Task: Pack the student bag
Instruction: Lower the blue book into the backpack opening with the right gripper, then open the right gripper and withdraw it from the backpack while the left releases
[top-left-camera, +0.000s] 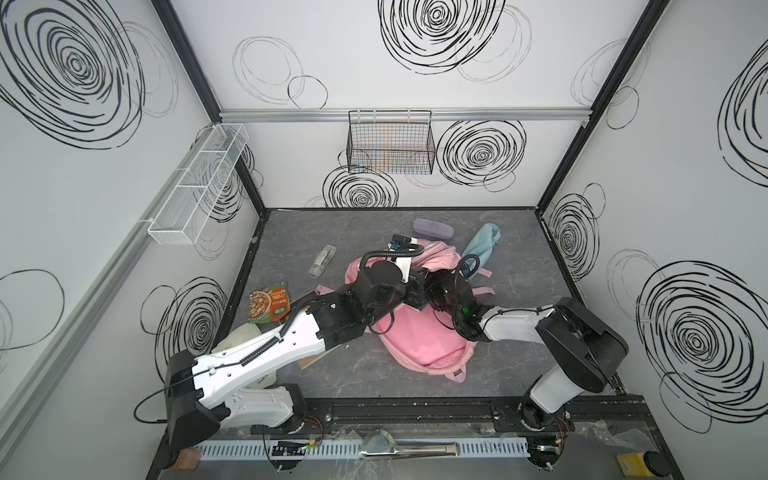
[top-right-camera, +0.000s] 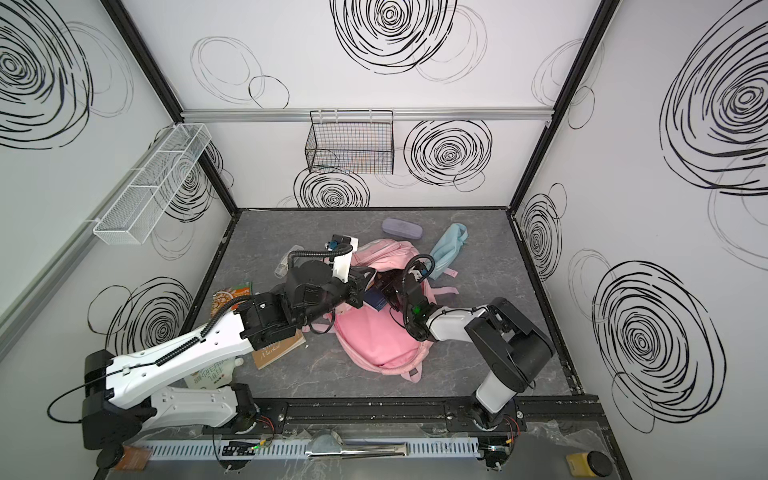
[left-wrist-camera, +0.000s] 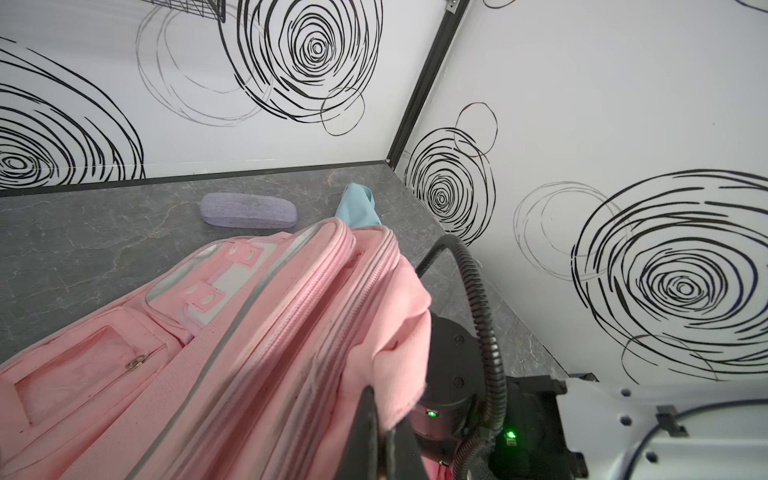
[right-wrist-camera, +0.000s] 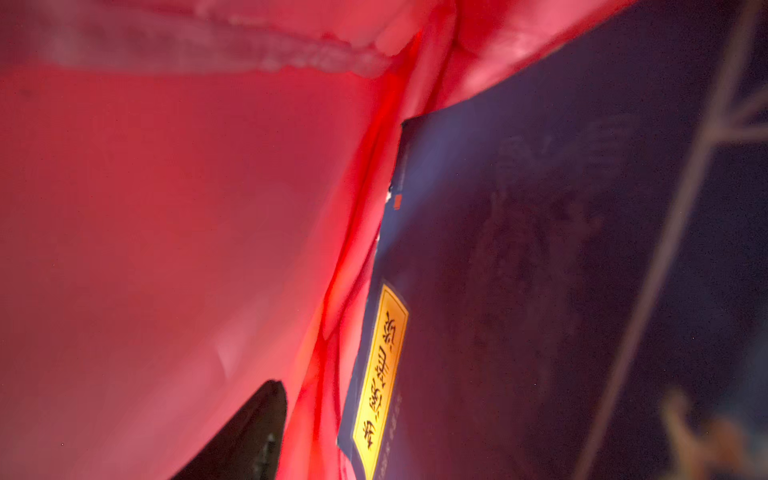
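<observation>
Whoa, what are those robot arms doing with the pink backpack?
They're packing the student bag. The left end effector pinches the bag's open edge, holding it open. The right end effector reaches inside, next to a dark blue book in the bag. A purple case, a light-blue pouch and a snack packet lie on the table.

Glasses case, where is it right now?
In both top views the glasses case lies at the back of the table, just behind the pink bag and left of the blue pouch.
</observation>
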